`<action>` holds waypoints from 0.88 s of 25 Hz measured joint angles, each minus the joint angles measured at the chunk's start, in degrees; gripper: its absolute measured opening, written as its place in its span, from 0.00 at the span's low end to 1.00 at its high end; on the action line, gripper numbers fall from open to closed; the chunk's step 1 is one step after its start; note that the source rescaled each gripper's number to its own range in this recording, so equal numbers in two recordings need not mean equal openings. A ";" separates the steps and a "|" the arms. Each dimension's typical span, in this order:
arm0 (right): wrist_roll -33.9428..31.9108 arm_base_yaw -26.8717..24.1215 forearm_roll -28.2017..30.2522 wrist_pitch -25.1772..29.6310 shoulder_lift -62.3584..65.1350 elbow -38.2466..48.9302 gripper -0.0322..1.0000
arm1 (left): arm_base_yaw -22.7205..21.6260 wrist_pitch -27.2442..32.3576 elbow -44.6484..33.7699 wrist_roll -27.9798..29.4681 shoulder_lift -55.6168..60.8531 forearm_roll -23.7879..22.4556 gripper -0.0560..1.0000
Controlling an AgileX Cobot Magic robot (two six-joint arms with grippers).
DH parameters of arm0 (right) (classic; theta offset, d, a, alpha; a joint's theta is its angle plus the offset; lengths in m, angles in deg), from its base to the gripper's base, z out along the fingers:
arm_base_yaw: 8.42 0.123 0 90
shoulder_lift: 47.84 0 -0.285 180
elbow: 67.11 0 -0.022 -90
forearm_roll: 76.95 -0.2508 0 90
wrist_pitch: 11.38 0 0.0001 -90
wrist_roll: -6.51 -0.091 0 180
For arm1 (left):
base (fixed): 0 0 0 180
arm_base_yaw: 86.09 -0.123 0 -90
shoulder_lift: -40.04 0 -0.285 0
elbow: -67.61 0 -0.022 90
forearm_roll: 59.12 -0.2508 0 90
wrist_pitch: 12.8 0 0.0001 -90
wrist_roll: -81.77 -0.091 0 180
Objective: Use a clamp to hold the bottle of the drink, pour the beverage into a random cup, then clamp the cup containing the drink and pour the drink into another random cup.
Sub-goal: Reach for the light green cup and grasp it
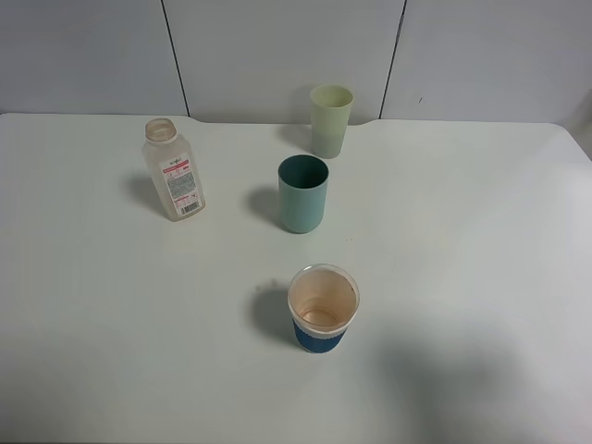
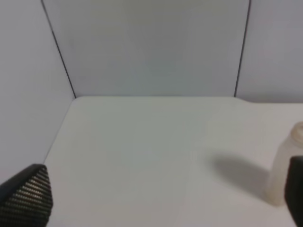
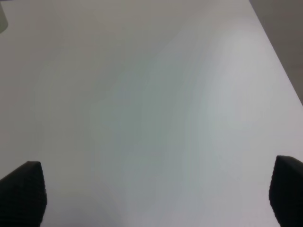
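Observation:
The bottle point(image 1: 173, 169) stands capless at the table's back left, clear with a white, red-banded label. I cannot make out the beverage inside it. The pale yellow-green cup point(image 1: 330, 120) stands at the back centre, and the teal cup point(image 1: 302, 193) just in front of it. Neither gripper shows in the exterior high view. In the left wrist view my left gripper point(image 2: 161, 194) is open with nothing between its fingers, and the bottle point(image 2: 288, 165) sits beside one fingertip point(image 2: 296, 189). My right gripper point(image 3: 155, 191) is open over bare table.
A wide paper cup point(image 1: 322, 308) with a blue base stands in the middle front, its inside tinted faintly brown. The white table point(image 1: 481, 277) ends at a grey panelled wall point(image 1: 277, 46) behind. The table's right edge point(image 3: 279, 52) shows in the right wrist view.

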 joint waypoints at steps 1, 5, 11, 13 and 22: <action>0.00 0.00 0.00 0.00 0.00 0.00 1.00 | 0.00 2.53 1.22 -0.94 0.53 0.73 1.00; 0.00 0.00 0.00 0.00 0.00 0.00 1.00 | 0.00 11.88 4.13 -5.85 3.68 8.37 1.00; 0.00 0.00 0.00 0.00 0.00 0.00 1.00 | 0.00 16.27 4.24 -6.94 10.50 9.14 1.00; 0.00 0.00 0.00 0.00 0.00 0.00 1.00 | 0.00 16.53 4.06 -6.88 12.90 8.87 1.00; 0.00 0.00 0.00 0.00 0.00 0.00 1.00 | 0.00 18.62 -4.48 -5.37 19.80 8.77 1.00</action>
